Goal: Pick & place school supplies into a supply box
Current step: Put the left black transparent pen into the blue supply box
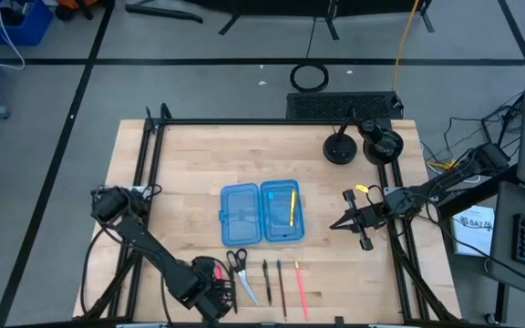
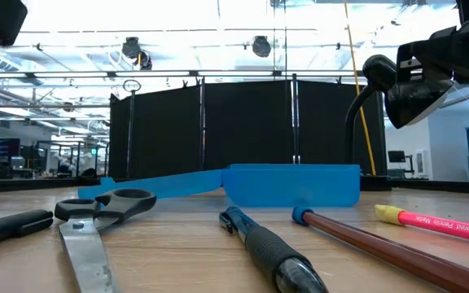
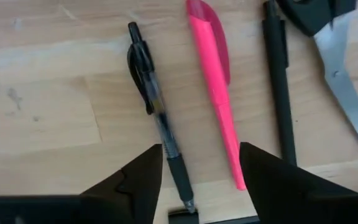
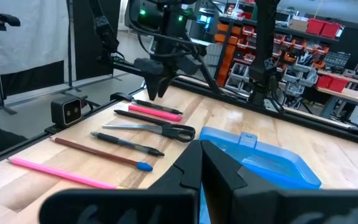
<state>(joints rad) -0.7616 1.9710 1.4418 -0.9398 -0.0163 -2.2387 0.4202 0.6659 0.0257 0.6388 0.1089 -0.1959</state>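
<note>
On the wooden worktop, the left claw hovered part open and empty over a light, stiff black pen beside the scissors, best gripped mid-barrel.

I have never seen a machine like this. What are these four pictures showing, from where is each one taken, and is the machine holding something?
It is a robot with two dark arms at a wooden table. One picture looks down from above, one looks level across the table top, and two come from cameras on the arms' wrists.

An open blue supply box lies in the middle, with a yellow pencil inside its right half. Nearer the front edge lie scissors, dark pens and a long pink pencil in a row.

The left gripper is open, low over a black pen and a pink pen, holding nothing. The right gripper waits shut and empty beside the box. Two black round objects sit at the back.
</note>
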